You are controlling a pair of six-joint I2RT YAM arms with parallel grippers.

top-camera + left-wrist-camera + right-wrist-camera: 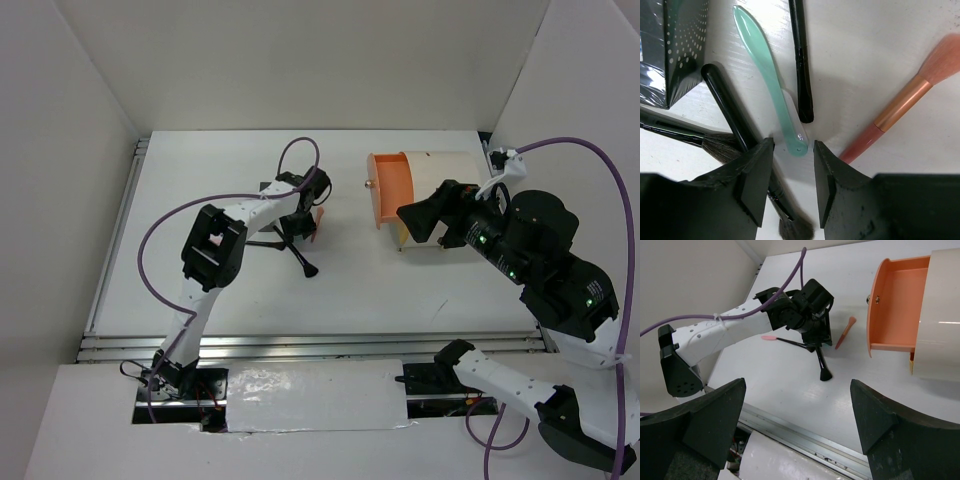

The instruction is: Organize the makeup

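Note:
The makeup lies in a small pile left of centre. In the left wrist view I see a mint green spatula (765,65), a thin black stick (801,60), black brushes (730,107), an orange-pink brush (900,105) and a dark grey dotted box (675,45). My left gripper (792,147) is open, low over the pile, with the spatula's near end just beyond its fingertips. My right gripper (412,218) is open wide and empty, in front of the drum box. The right wrist view shows a pink-tipped applicator (771,338) and a black brush (821,365).
A cream drum-shaped box (440,175) lies at the back right, its orange drawer (388,188) pulled open toward the pile; the drawer (895,305) looks empty. White walls enclose the table. A metal rail (300,345) runs along the near edge.

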